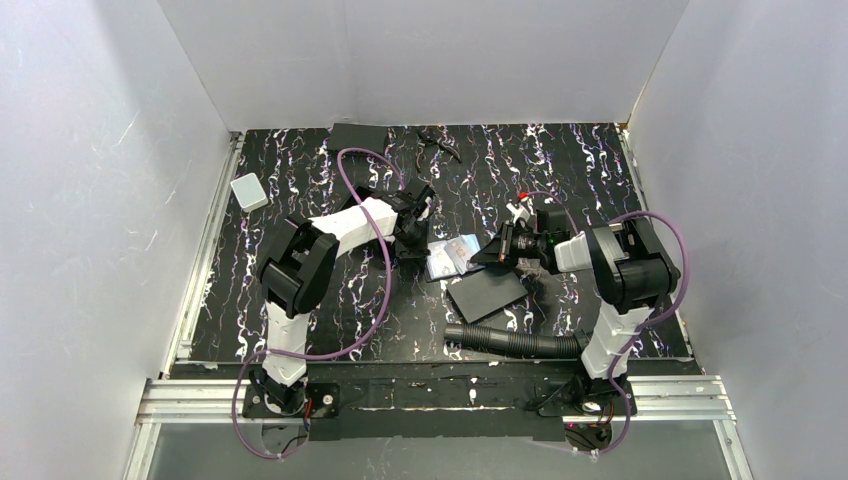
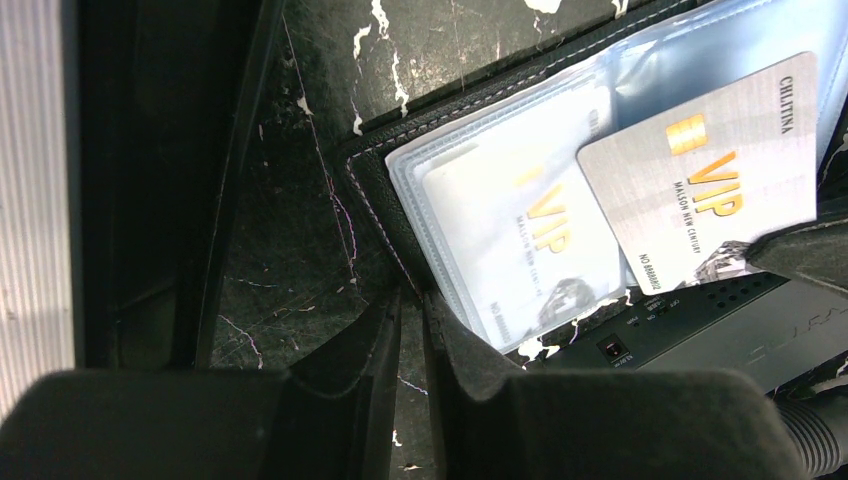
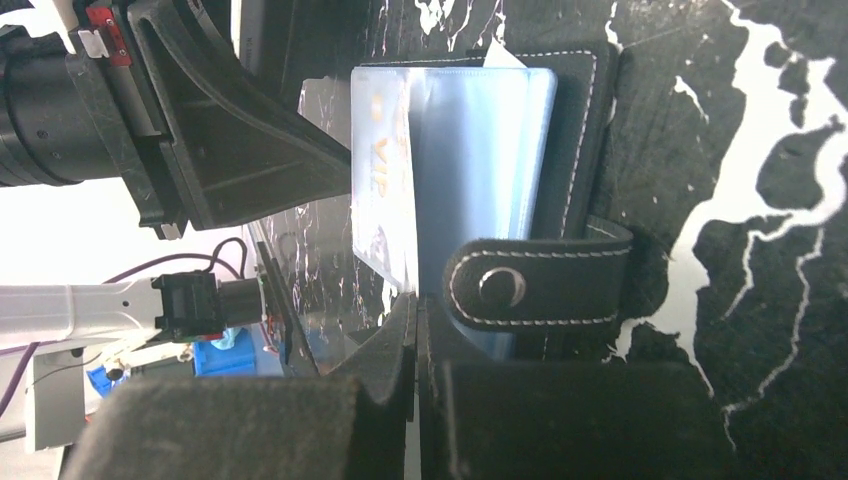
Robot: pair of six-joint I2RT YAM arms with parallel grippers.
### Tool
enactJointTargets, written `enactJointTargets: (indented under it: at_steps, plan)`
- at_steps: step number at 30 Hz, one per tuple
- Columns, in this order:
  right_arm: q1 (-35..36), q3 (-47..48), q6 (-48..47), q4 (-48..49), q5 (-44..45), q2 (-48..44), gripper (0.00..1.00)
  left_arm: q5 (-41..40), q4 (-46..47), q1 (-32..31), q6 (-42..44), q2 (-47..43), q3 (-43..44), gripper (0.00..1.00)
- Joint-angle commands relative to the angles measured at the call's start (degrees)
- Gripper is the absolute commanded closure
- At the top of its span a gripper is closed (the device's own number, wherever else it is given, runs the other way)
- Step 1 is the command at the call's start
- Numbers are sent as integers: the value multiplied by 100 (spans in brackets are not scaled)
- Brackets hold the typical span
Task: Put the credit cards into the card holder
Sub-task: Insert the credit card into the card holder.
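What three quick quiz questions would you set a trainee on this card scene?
1. True or false: the card holder lies open.
2. How many VIP cards does the left wrist view show? A one, B two, C four.
3. Which tool pinches the loose card?
Key: 1 true; 2 B; 3 the right tool.

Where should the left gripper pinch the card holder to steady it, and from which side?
Probably the stitched black border of the card holder, at the corner beside the left gripper, approached low from that outer side. It lies flat, juts past the clear sleeves, and sits away from the loose credit card in the right gripper, keeping the sleeve mouth free.
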Motion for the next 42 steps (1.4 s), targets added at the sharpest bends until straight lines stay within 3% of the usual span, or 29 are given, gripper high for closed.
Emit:
enactJointTargets:
  at_steps: [1, 4, 13, 21, 25, 37, 42]
  plan:
    - [114, 172, -113, 34, 84, 151, 99, -157, -328, 18, 119, 12, -212, 86]
    - [22, 121, -168, -66, 161, 5, 99, -102, -328, 17, 122, -38, -205, 84]
    - [-164, -89, 58, 107, -31, -249, 99, 446, -449, 39, -17, -451, 23, 56]
    - [-164, -28, 209, 173, -94, -382, 99, 835, -87, 50, -616, -461, 56, 45]
    - [-164, 8, 52, -22, -26, -397, 99, 622, 113, 24, -908, -243, 102, 36]
    - [-166, 72, -325, -414, 97, -349, 99, -298, -421, 26, -817, 329, 118, 36]
    - [-208, 85, -530, -762, 277, -579, 99, -683, -454, 26, -773, 452, -115, 42]
